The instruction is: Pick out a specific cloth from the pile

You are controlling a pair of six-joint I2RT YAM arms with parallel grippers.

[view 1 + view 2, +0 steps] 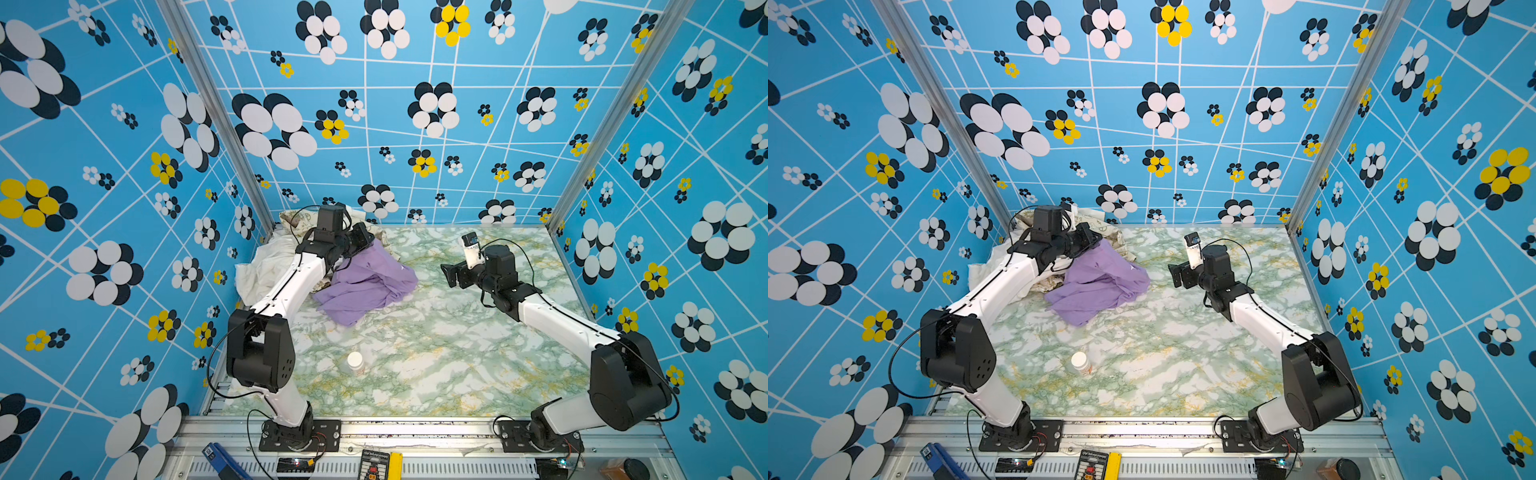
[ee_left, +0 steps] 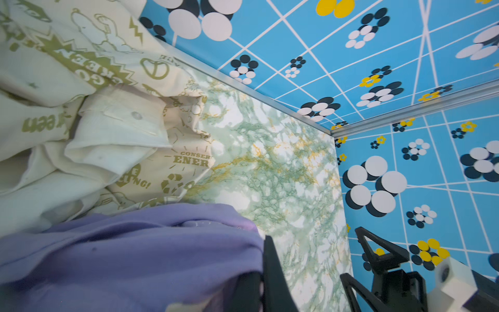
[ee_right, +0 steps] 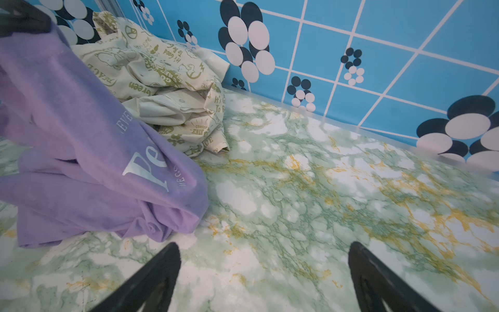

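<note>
Left tool [image 1: 365,244], clamped on the lilac cloth [image 1: 365,286], holds it raised to clear the pile [image 1: 266,270]; right tool [image 1: 451,276] gapes empty.

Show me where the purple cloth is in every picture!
Top view: purple cloth left of middle, on the marble table.
Top view: purple cloth left of middle too.
Left wrist: close up, nearest the camera.
Right wrist: heaped on the table, white lettering showing.
Landmark: the cream peace-sign cloth behind it, in all four.
</note>
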